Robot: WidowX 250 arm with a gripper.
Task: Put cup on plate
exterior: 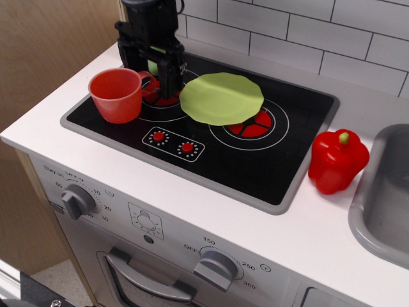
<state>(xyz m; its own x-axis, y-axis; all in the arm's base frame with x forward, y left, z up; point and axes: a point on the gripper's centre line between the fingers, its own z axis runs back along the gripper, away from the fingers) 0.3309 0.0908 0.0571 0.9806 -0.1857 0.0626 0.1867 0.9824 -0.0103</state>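
Only one view, observation.image. Toy kitchen counter (192, 192), white top, w/ black stovetop (211, 144) set in it. Red-orange cup (117, 94) stands upright on the stovetop's 9 o'clock end, mouth up, small loop handle pointing to 3 o'clock. Light-green plate (221, 98) lies flat near stovetop center, over the gap btw the two red burner prints; it sits at 3 o'clock of the cup, apart from it.

Black gripper (158, 67) hangs just at 1–2 o'clock of the cup, above the cup handle and the left burner. Fingers (171, 77) point down and are spread; a pale-green object (152, 66) shows in the gap btw them, behind – can't tell what it is, or if it touches them. Nothing is pinched. Cup handle is right by the finger ends; contact can't be told.

Red bell pepper (337, 161) w/ green stem stands on the white top at 3 o'clock of the stovetop, well apart from the plate. Grey sink (383, 204) at frame's right edge. Knobs (217, 267) and an oven handle on the front panel at 6 o'clock. White tile wall (307, 29) at 12 o'clock.
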